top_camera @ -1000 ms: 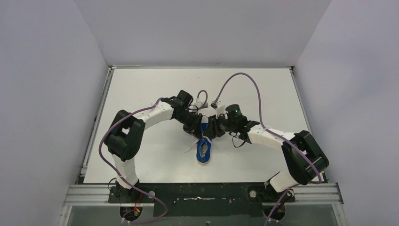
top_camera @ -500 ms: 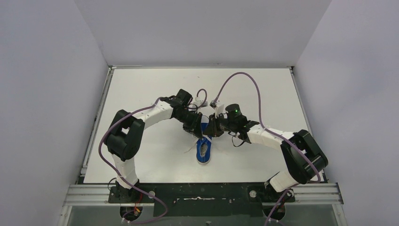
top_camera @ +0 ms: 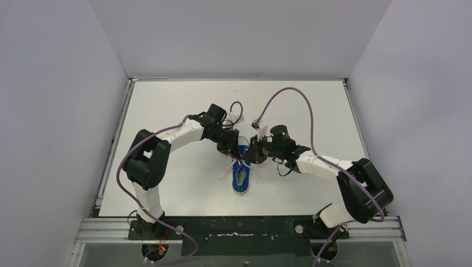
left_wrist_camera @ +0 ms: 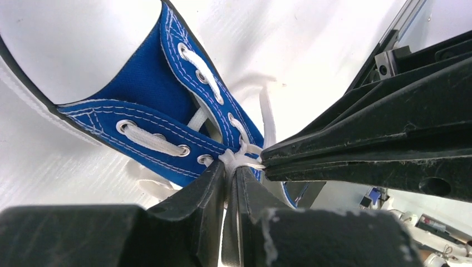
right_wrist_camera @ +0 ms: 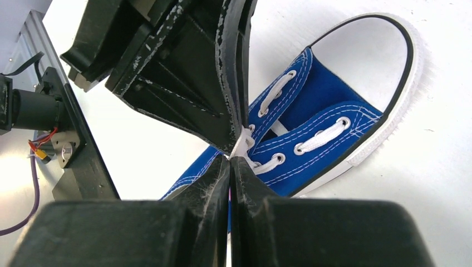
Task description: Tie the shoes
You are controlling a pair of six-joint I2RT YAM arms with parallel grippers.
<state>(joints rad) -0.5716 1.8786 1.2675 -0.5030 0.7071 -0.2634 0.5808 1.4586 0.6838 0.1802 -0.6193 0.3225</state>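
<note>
A small blue shoe (top_camera: 241, 179) sits upright on its sole on the white counter (top_camera: 167, 111), about midway between the left and right edges and somewhat nearer the near edge than the far one. Its heel and grey insole face the near edge. Its white toe cap points toward the far edge and, from above, shows between the two arms.

Both arms reach in over the front half of the shoe and meet there, tip to tip, above the eyelet rows. The left gripper (left_wrist_camera: 229, 169) is narrow, its jaws almost together, with a strand of the white laces (left_wrist_camera: 150, 139) running between them where the laces cross. The right gripper (right_wrist_camera: 229, 161) is nearly closed. Its tips are right at that same crossing and touch the bunched laces, so it looks to be pinching a strand there, though the contact point is small. The two sets of tips are just beside each other, nearly touching.

The laces are threaded across the lower eyelets, and a loose length trails off the shoe onto the counter beside it. A purple cable (top_camera: 289, 92) arches above the right arm.
</note>
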